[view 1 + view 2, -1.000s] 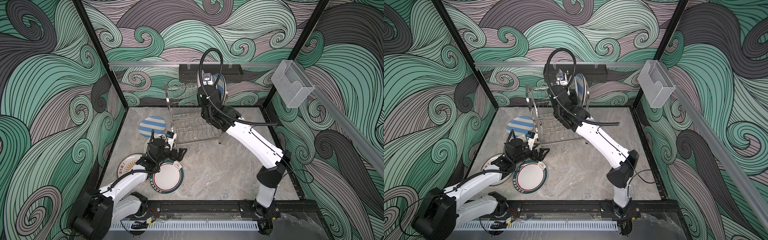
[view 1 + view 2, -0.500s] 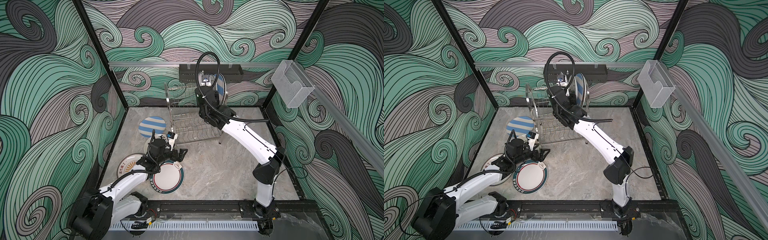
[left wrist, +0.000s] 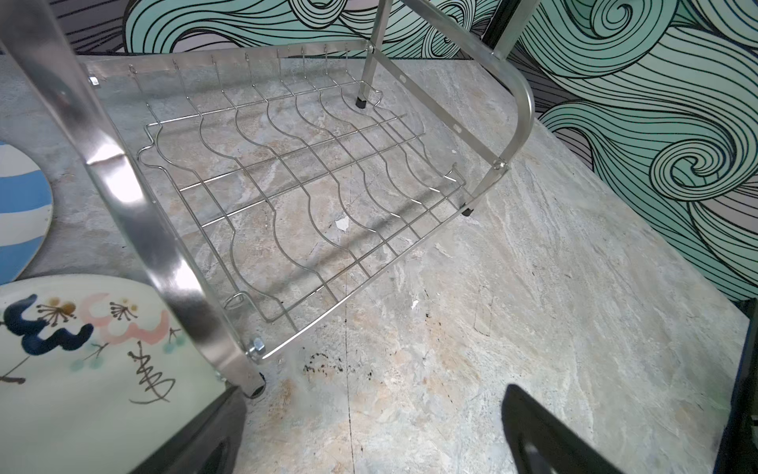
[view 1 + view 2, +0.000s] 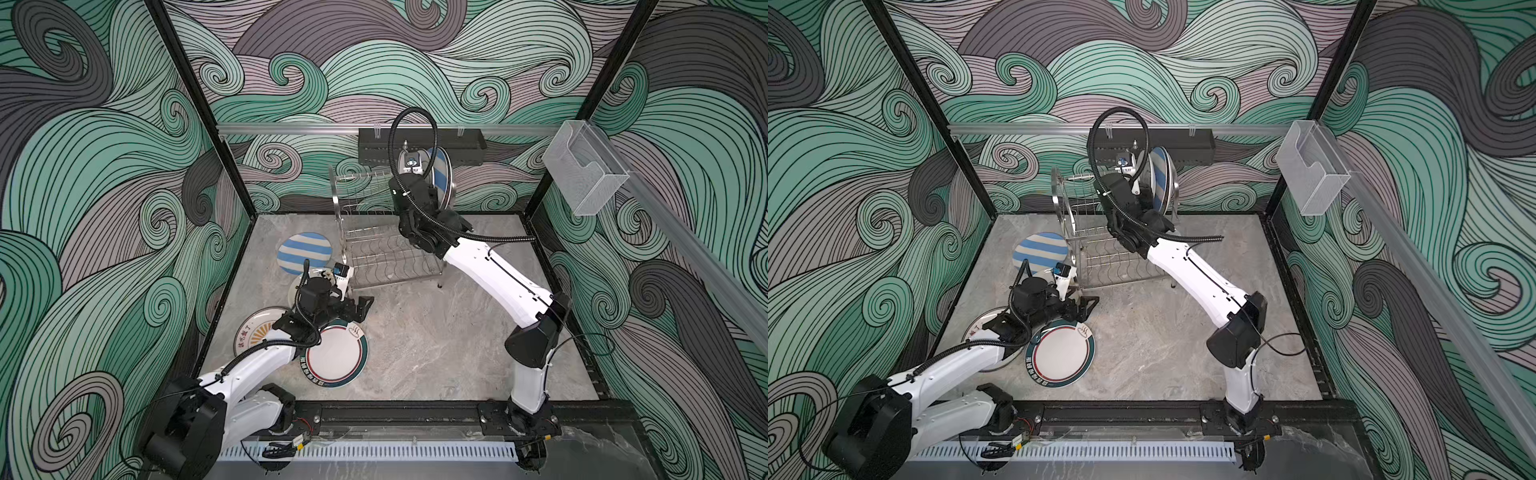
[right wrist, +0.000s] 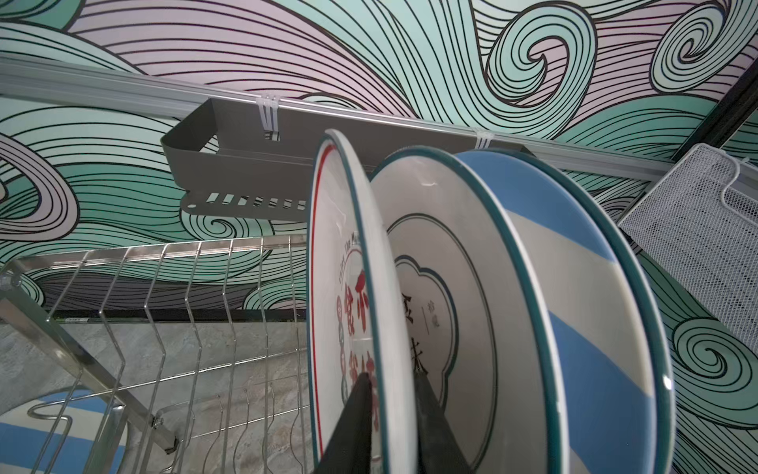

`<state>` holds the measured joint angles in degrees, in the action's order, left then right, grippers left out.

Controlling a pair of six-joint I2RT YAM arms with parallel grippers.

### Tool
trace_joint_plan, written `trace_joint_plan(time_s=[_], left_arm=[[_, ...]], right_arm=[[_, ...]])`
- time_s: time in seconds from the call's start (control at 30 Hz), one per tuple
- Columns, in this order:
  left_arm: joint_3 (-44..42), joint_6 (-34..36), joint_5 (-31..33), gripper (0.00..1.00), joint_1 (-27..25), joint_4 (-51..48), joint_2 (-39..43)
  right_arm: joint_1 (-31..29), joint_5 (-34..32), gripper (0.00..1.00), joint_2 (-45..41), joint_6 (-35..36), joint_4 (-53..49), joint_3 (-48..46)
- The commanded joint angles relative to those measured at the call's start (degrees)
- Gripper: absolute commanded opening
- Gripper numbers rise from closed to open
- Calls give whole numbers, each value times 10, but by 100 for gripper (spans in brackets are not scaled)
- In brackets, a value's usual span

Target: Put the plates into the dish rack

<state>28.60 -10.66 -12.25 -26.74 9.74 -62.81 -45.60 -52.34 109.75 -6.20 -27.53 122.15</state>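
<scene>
Straddling the racked plate [image 5: 333, 262] — right end effector [image 5: 390, 379].

The striped plate [image 4: 303, 253] is blue and white. The rimmed plate [image 4: 336, 357] is cream with a teal border. The worktop [image 4: 415, 332] has a grey marble pattern.

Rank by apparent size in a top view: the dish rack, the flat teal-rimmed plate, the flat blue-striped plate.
1. dish rack
2. teal-rimmed plate
3. blue-striped plate, farther from the camera, so possibly equal really.
</scene>
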Motion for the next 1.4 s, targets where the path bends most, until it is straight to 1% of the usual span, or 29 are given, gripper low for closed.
trace_joint_plan(time_s=[0.0, 0.2, 0.4, 0.53, 0.7, 0.83, 0.87, 0.97, 1.03, 1.07, 1.13, 1.23, 1.3, 1.37], left_arm=[[-3, 9, 7, 99, -2, -2, -4], [-3, 9, 8, 99, -3, 0, -7], [-3, 9, 11, 99, -3, 1, -9], [-4, 11, 16, 99, -2, -3, -8], [-4, 10, 21, 99, -3, -6, -9], [-3, 6, 19, 99, -2, -8, -13], [-1, 6, 16, 99, -2, -12, -13], [2, 2, 21, 99, -2, -20, -13], [9, 2, 23, 99, -3, -29, -13], [11, 1, 24, 99, -2, -33, -14], [18, -9, 29, 99, -2, -44, -14], [40, -32, 50, 99, -3, -90, -11], [52, -51, 58, 98, -2, -123, -3], [59, -65, 45, 99, -2, -145, 9]], right_arm=[[3, 6, 26, 5, 0, 11, 7], [3, 14, 30, 5, 17, 13, 17], [3, 32, 41, 4, 46, 7, 44], [-1, 46, 49, -2, 78, 3, 60], [-5, 80, 55, -36, 102, 6, 50], [-5, 105, 57, -77, 107, 11, 21], [-5, 116, 57, -93, 108, 14, 5], [-5, 161, 63, -151, 113, 26, -56], [-5, 191, 65, -199, 116, 24, -98], [-5, 209, 68, -221, 117, 22, -120], [-5, 252, 74, -276, 114, 23, -180], [-4, 284, 82, -358, 90, 20, -277], [-2, 296, 84, -407, 62, 18, -345], [-1, 330, 85, -451, 52, 22, -417]])
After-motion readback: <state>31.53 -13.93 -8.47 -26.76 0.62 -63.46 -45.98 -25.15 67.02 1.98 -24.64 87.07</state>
